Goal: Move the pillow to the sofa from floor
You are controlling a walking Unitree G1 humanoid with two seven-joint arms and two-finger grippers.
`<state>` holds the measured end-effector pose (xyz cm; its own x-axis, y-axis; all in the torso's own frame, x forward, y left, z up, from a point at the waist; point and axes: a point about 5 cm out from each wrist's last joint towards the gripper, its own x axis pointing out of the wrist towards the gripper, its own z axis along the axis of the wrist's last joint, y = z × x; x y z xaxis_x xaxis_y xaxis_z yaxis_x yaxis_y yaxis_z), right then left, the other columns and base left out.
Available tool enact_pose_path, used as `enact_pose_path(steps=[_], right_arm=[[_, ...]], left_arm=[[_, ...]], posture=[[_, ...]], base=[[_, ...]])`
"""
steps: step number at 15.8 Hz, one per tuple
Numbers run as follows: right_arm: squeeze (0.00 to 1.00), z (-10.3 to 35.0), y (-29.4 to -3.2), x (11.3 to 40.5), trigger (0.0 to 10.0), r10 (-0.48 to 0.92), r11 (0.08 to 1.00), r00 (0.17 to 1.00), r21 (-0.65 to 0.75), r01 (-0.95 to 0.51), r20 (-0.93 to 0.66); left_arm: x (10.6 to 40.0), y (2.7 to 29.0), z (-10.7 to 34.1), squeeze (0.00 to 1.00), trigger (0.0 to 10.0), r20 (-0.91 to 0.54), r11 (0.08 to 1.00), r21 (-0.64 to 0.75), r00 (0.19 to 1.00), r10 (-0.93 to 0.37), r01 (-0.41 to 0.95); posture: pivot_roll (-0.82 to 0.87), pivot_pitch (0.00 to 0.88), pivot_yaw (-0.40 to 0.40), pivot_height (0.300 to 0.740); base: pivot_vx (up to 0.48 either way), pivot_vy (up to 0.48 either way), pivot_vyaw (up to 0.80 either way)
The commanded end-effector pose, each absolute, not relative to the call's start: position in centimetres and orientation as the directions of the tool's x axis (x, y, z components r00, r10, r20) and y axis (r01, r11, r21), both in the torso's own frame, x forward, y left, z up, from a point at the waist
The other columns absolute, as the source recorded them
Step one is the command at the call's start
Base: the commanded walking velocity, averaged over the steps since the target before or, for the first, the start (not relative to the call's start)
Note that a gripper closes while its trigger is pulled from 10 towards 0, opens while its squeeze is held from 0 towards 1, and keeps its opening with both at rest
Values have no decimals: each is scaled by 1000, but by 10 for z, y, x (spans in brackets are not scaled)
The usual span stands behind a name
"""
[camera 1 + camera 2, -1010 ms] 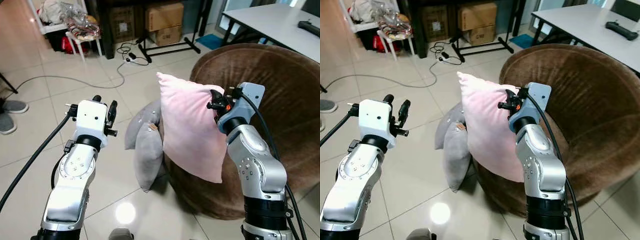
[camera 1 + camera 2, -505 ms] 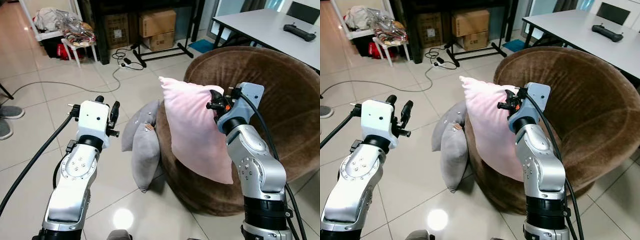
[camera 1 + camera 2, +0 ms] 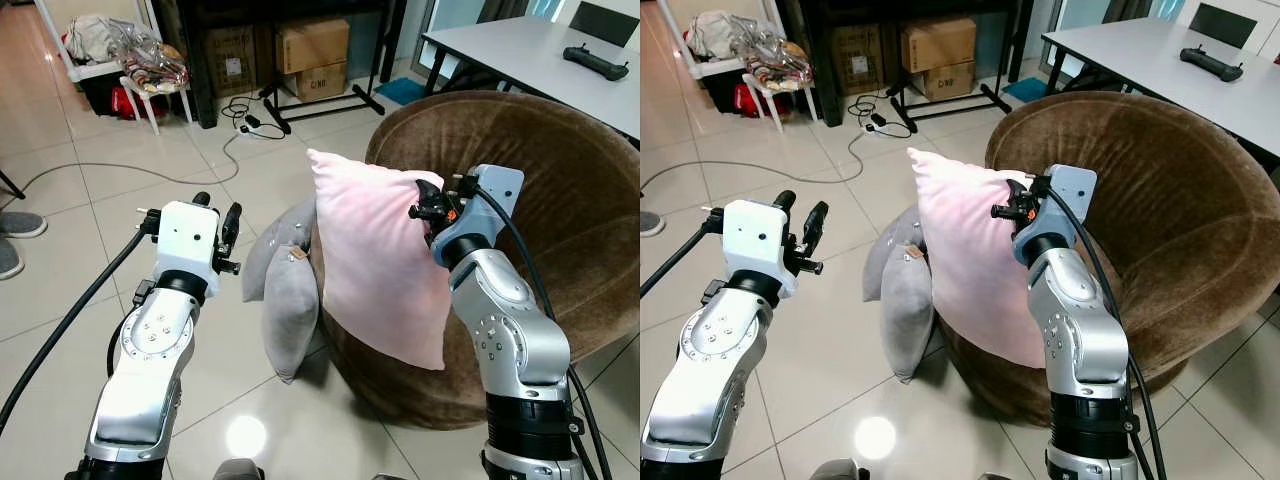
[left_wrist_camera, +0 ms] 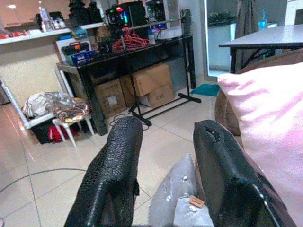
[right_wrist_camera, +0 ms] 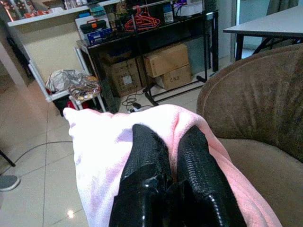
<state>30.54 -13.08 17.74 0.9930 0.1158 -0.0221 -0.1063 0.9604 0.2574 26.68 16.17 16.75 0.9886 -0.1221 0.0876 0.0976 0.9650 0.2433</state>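
A pink pillow hangs upright in the air over the front rim of the round brown sofa. My right gripper is shut on the pillow's top right corner, its two black fingers pinching the fabric. My left gripper is raised to the left of the pillow, open and holding nothing, its fingers spread apart. A grey pillow leans on the floor against the sofa's left side.
A white table stands behind the sofa with a black controller on it. Cables trail across the tiled floor. Cardboard boxes and a cluttered white stool stand at the back. Shoes lie far left.
The pink pillow, held by my right gripper, has swung slightly leftward. The camera shifted a little. The left arm stays still.
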Motion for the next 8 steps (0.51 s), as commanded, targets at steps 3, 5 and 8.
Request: enact_pose_path(steps=[3,5,8], right_arm=[[0,191,-129,308,10000,120,961,992,247,-128,46],[0,191,-128,308,10000,124,960,991,247,-133,49],[0,192,-126,308,10000,133,956,990,255,-142,54]], left_arm=[[267,161,170,0,10000,99,966,232,985,-138,112],[268,161,171,0,10000,103,966,229,984,-143,117],[268,160,171,0,10000,104,966,228,983,-150,123]], posture=[[81,0,-39,740],[82,0,-38,740],[81,0,-38,740]], base=[[0,0,0],[126,0,0],[260,0,-452]])
